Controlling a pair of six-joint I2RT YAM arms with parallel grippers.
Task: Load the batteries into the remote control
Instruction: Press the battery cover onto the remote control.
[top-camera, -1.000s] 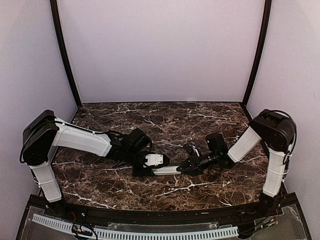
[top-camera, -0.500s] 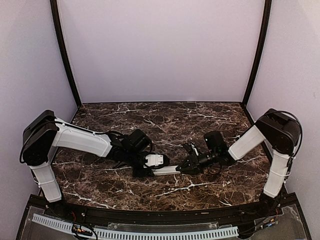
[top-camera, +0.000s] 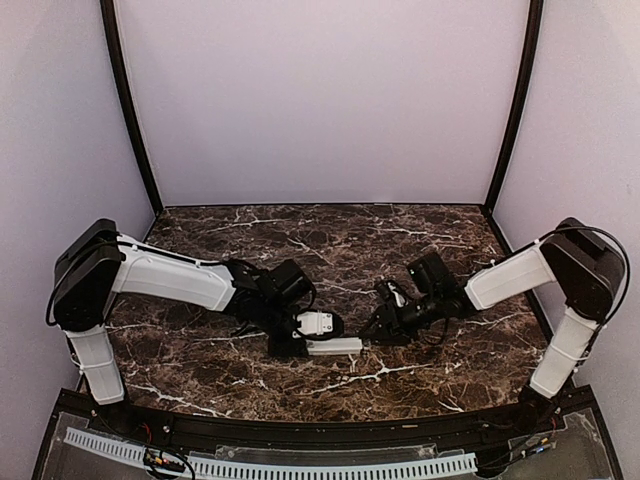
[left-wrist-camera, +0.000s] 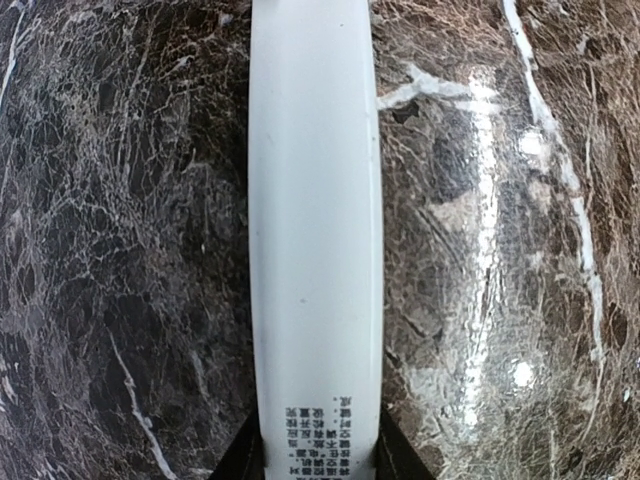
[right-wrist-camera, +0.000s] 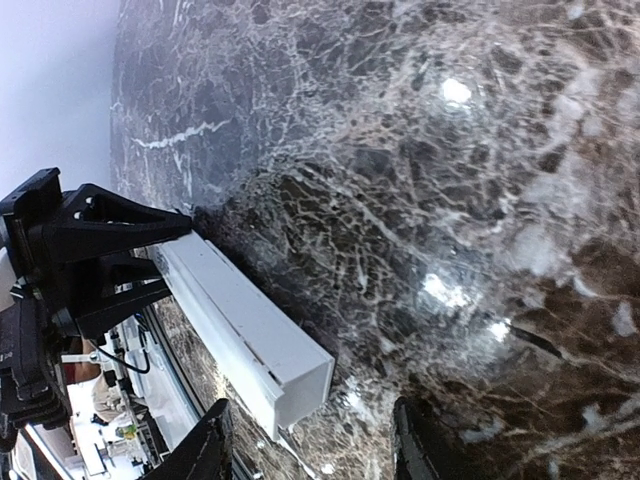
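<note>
Marble table (top-camera: 330, 240), dark with white veins; pale walls (top-camera: 320, 100) on three sides.

Left gripper (top-camera: 292, 344): low over the table, pinching the left end of the remote (top-camera: 336, 346). In the wrist view the white bar runs straight up the frame, with small print near the grip. The black fingers (left-wrist-camera: 248, 458) press against its two long sides.

Remote: lies along the table at front centre, roughly level across the top view, between the two grippers. Its free right end (right-wrist-camera: 300, 375) looks closed in the right wrist view.

Right gripper (top-camera: 380, 322): spread, holding nothing. It sits just right of the remote's free end, apart from it. In the wrist view its fingers (right-wrist-camera: 205, 450) stand wide at the bottom edge; the remote's end lies just ahead of the gap, untouched.

Change over the last second:
- The right gripper was closed down at the remote's right end; it has now parted and backed off up and to the right.
- The right elbow has swung out toward the right wall.
- The remote sits slightly nearer and more level.
- The left grip is unchanged.
</note>
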